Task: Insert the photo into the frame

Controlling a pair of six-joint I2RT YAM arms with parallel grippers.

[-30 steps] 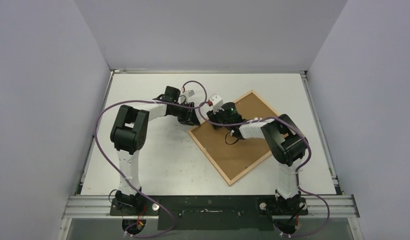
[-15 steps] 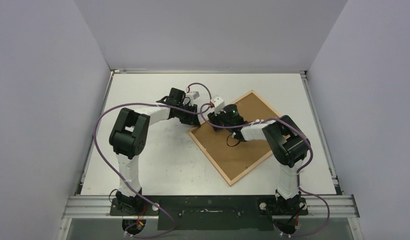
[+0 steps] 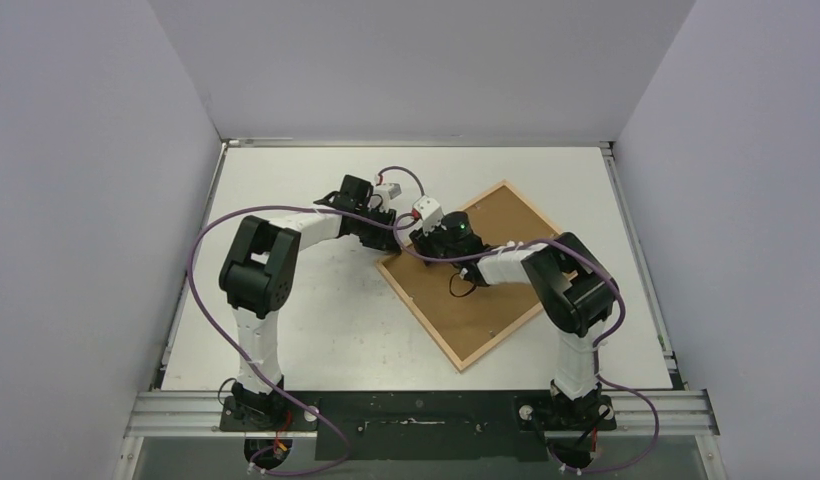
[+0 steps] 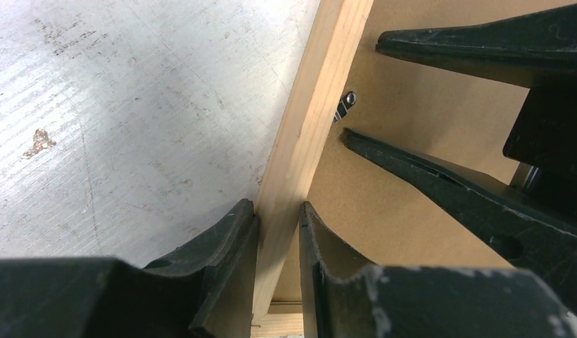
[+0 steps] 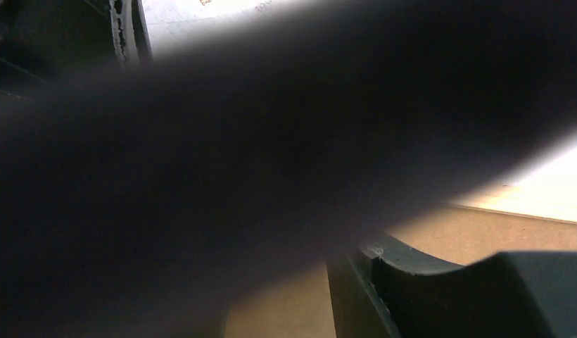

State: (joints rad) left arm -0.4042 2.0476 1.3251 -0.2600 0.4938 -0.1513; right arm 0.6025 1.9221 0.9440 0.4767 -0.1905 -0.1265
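Observation:
The frame (image 3: 418, 318) lies face down on the table, a thin light-wood rectangle set diagonally, with its brown backing board (image 3: 486, 300) facing up. My left gripper (image 3: 389, 240) is at the frame's left corner. In the left wrist view its jaws (image 4: 277, 218) are shut on the wooden rail (image 4: 321, 105), one finger outside and one over the backing. My right gripper (image 3: 416, 243) hovers low over the same corner. Its two black fingers (image 4: 440, 186) stand apart on either side of a small metal tab (image 4: 345, 102). The photo is out of view.
A dark blurred shape fills most of the right wrist view, leaving one finger (image 5: 412, 282) and some backing (image 5: 293, 310) visible. Purple cables (image 3: 201, 260) loop off both arms. White enclosure walls (image 3: 106, 200) surround the white table (image 3: 316, 320).
The left jaws have closed onto the frame's rail. The right gripper has shifted left along the backing toward the left gripper's corner.

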